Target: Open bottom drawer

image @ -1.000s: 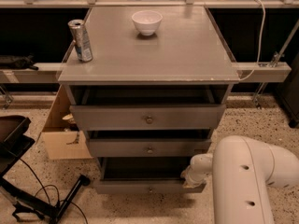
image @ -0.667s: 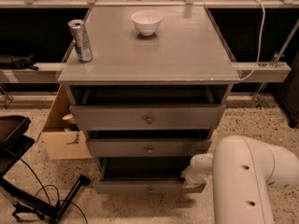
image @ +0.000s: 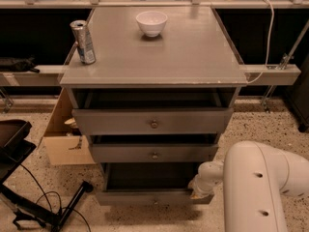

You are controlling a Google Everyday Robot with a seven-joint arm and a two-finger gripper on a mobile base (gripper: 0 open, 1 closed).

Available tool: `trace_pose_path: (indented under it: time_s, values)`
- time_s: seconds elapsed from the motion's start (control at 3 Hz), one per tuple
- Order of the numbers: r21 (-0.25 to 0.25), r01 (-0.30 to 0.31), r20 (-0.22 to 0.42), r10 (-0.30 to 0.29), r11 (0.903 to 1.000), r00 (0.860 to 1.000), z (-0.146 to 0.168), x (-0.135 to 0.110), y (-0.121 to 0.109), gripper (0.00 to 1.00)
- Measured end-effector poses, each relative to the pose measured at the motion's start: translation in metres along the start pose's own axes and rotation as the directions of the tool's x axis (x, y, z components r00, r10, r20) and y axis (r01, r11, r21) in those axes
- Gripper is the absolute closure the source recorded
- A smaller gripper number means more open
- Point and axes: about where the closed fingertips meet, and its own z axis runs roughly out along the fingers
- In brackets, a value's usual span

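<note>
The bottom drawer [image: 145, 197] is the lowest, flat grey front of the cabinet. It stands pulled out, with a dark gap behind its front, and its small knob [image: 155, 201] barely shows at the middle. My gripper [image: 198, 189] is at the end of the white arm [image: 256, 187]. It sits at the right end of the bottom drawer's front, against its top edge.
The middle drawer [image: 154, 153] and top drawer [image: 153, 122] also stand partly out. A can [image: 83, 41] and a white bowl [image: 151, 22] stand on the cabinet top [image: 193, 57]. A cardboard box [image: 63, 139] and a black stand with cables [image: 29, 197] are on the floor at the left.
The bottom drawer's front has come a little farther out toward the camera, and my gripper has moved with it. The other drawers have not moved.
</note>
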Motion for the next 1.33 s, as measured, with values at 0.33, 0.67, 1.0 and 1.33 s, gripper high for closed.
trace_pose_path:
  time_s: [0.33,0.67,1.0,1.33]
  values:
    - [-0.04,0.003,0.011,-0.003,0.9992,1.0,0.002,0.002,0.019,1.0]
    - [-0.065,-0.002,0.027,0.004,0.9979,1.0,0.004,-0.002,0.034,1.0]
    - [-0.073,-0.004,0.033,0.006,0.9973,0.999,-0.001,-0.005,0.037,1.0]
    - [-0.104,-0.009,0.053,0.015,0.9945,0.998,0.001,-0.01,0.053,0.81]
